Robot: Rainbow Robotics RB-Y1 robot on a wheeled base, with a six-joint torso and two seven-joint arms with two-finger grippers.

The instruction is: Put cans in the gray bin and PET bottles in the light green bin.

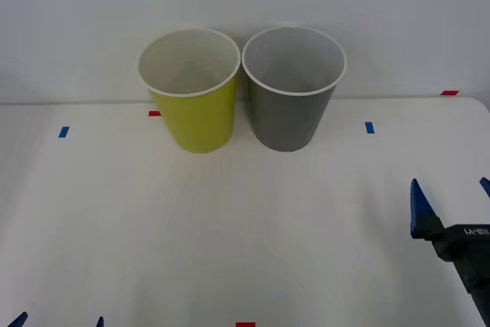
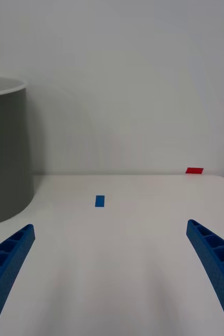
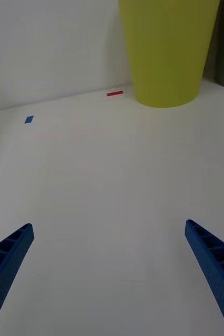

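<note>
Both bins standing side by side at table's far edge, gray bin [image 1: 293, 89] lying nearer the spread, empty right gripper [image 1: 450, 193], light green bin [image 1: 191, 91] facing the spread left gripper [image 1: 57, 319].

A white table [image 1: 230, 227] is seen before a plain white wall [image 1: 230, 5]. Small blue tape marks [image 1: 63, 132] are stuck near the far left and far right [image 1: 370, 127]. Red tape marks are placed at the far right corner [image 1: 449, 93], the near edge [image 1: 245, 325], and the far left [image 3: 114, 93].
</note>
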